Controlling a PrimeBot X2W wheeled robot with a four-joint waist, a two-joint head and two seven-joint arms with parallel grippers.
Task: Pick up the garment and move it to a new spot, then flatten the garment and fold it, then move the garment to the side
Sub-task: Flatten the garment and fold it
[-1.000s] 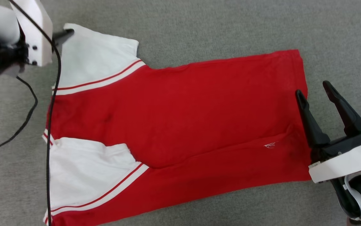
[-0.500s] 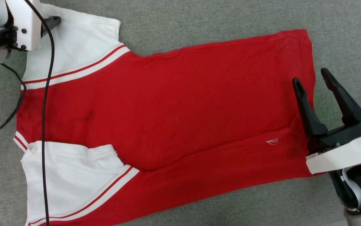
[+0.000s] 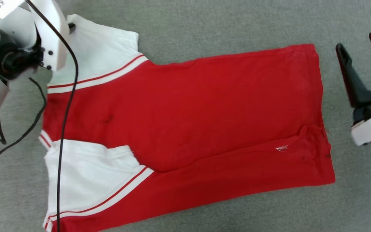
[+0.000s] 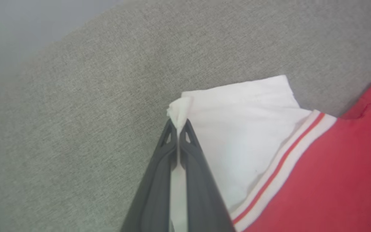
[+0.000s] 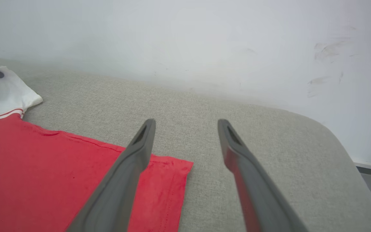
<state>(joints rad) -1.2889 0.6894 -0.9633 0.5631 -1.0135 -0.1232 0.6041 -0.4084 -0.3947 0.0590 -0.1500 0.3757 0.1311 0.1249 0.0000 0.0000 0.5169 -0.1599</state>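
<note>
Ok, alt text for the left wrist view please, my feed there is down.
The left gripper is shut on a pinched corner of the garment, at the white sleeve end. The sleeve lies on a grey fabric surface, with striped trim and the red body toward the lower right.

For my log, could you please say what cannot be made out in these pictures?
Head view: the red short-sleeved fabric T-shirt has its lower white sleeve cut off by the bottom edge.
Head view: its tiny white mark is too small to read.
Head view: the open right gripper has its outer finger cut by the right edge.
Left wrist view: the shut left gripper hides how much sleeve it pinches.
</note>
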